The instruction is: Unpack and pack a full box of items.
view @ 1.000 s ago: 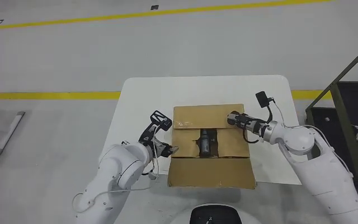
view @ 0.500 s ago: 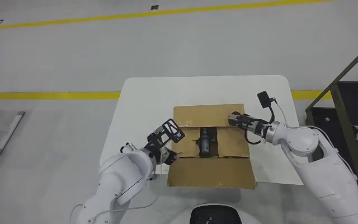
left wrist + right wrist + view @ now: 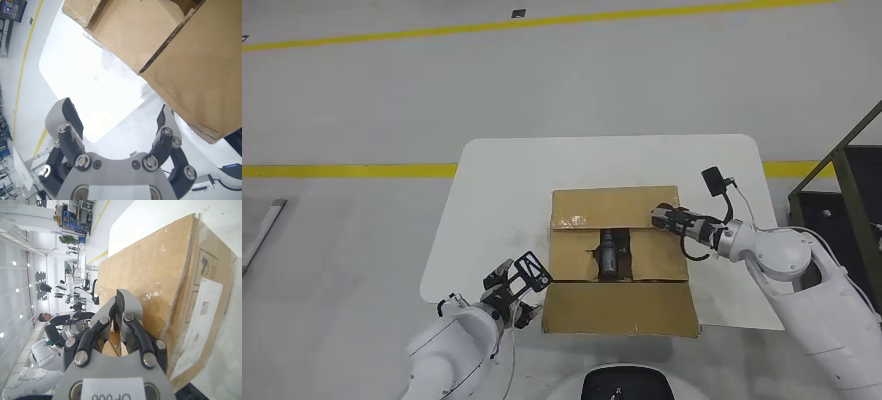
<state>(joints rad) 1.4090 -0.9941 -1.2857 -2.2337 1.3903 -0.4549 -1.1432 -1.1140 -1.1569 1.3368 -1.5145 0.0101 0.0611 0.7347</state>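
Pinching flap (image 3: 147, 275), right gripper (image 3: 119, 302); left gripper (image 3: 116, 110) wide.

Matt corrugated cardboard box (image 3: 612, 205), glossy tape (image 3: 162, 248), smooth white table (image 3: 502, 200).

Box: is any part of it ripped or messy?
Yes. The box has a ragged, torn edge, with wrinkled clear tape peeling along it; one lower corner looks crushed.
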